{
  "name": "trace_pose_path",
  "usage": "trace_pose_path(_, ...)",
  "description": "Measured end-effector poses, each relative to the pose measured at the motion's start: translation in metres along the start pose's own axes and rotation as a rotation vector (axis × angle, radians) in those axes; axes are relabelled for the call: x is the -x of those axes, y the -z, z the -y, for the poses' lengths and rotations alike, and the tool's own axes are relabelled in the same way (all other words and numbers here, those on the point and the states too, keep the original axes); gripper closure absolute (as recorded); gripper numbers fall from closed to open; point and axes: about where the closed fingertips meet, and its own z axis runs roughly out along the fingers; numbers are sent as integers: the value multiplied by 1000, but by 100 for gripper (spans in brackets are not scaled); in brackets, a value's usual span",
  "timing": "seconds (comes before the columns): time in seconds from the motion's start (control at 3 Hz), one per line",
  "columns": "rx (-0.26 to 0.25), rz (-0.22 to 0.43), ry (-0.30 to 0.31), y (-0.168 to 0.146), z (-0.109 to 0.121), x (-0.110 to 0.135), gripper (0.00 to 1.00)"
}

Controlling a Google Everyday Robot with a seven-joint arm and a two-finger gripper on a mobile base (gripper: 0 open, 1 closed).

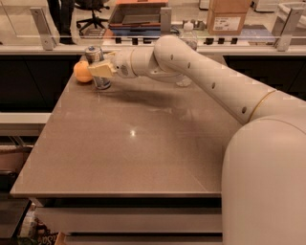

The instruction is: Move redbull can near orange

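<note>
Can (94, 53) is upright at the far left corner of the worktop (143, 148), base looks to be down on the surface. The orange (82, 72) is right beside it on the left, so close I honestly can't tell if they're touching or just a hair apart. The gripper (96, 70) comes in from the right and is opening around the can's middle, its tan fingers (101, 70) covering the can's body so only the silver top and the bottom end stick out. The white arm (205, 79) stretches across the back of the worktop from the big rounded body on the right. Behind the arm there's a clear bottle (190, 32), mostly hidden, and a cardboard box (230, 14) further back past the rail.
</note>
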Motion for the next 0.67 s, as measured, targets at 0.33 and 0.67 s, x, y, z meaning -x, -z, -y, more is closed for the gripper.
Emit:
trace_pose_path(0.33,4,0,0,-2,-2,0,37)
trace_pose_path(0.67,9,0,0,-5,-4,0,13)
